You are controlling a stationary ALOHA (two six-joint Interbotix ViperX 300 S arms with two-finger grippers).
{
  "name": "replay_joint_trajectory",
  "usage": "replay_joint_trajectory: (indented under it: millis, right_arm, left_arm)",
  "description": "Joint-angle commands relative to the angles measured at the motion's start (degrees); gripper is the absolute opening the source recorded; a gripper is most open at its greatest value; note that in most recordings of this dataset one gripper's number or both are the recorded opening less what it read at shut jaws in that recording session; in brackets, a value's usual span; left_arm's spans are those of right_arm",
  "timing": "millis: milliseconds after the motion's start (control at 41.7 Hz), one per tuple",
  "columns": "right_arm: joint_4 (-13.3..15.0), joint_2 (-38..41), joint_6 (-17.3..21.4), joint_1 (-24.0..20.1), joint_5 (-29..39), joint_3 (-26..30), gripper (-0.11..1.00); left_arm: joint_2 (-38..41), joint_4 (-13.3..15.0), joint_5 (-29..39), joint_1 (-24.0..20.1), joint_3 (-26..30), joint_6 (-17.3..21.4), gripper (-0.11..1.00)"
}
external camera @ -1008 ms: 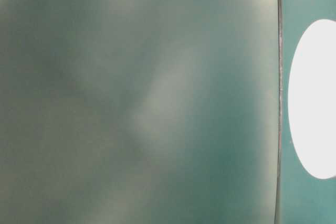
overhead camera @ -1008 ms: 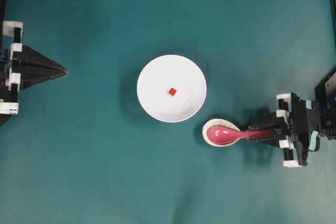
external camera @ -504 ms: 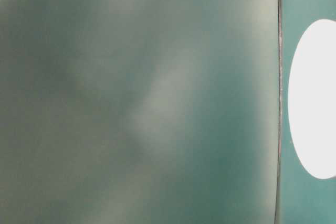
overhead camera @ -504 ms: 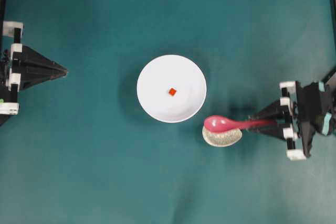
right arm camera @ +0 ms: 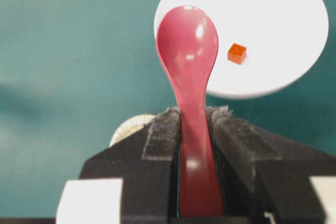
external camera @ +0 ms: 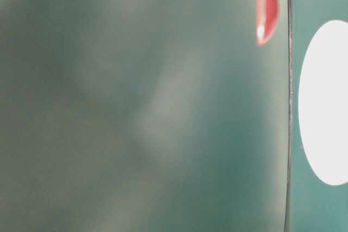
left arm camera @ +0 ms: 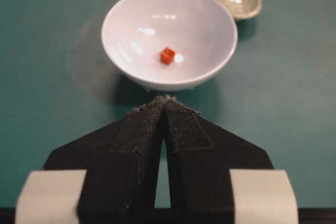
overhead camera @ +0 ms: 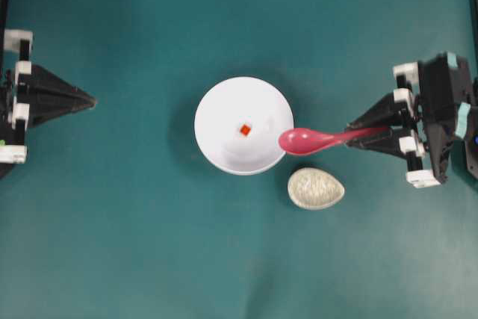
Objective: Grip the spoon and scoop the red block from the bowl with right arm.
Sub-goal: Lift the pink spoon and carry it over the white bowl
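Setting: teal tabletop (overhead camera: 149, 259) under an overhead camera, one black arm at each side edge of the frame.
Progress: grip looks done; the right end effector (overhead camera: 357, 137) is clamped on the handle of the pink spoon (overhead camera: 310, 140), which is off its grey spoon rest (overhead camera: 316, 188).
Spoon position: its oval end hangs at the right rim of the white bowl (overhead camera: 216, 110), right of frame centre; whether it touches the rim cannot be told.
Remaining: the scoop itself, judging by the block's place.
Bowl contents: only the red block (overhead camera: 244, 131), near the middle of the floor.
Spoon rest contents: nothing visible inside.
Left side: left end effector (left arm camera: 164, 100), fingers pressed together with nothing between them, parked at far left, well apart from the bowl.
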State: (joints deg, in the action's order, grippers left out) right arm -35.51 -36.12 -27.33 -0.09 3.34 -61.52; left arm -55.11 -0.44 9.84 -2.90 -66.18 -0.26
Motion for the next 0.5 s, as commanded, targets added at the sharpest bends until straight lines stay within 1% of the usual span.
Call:
replay_joint_trajectory:
  millis: [0,96,216,384,480]
  right_arm:
    - [1.3,-0.4,-0.2,3.4,5.6,4.5,0.25]
    - [2.9,0.0,-0.2,6.2,9.8,7.4,0.25]
    - [4.3,0.8,-0.2,8.9,13.1,10.5,0.25]
    - [4.4,2.6,0.2,11.5,17.4,14.6,0.25]
    - [4.5,4.6,0.3,11.7,20.6,17.1,0.25]
  left_arm:
    - [0.4,-0.1,-0.2,-0.2,1.1,-0.1,0.0]
    - [0.3,-0.1,-0.3,-0.2,0.9,-0.1,0.0]
    - [0.0,-0.1,-0.3,-0.2,0.6,0.0,0.0]
    - [-0.1,-0.1,0.0,-0.2,0.5,0.3,0.0]
    - [-0.1,-0.1,0.3,-0.2,0.5,0.2,0.0]
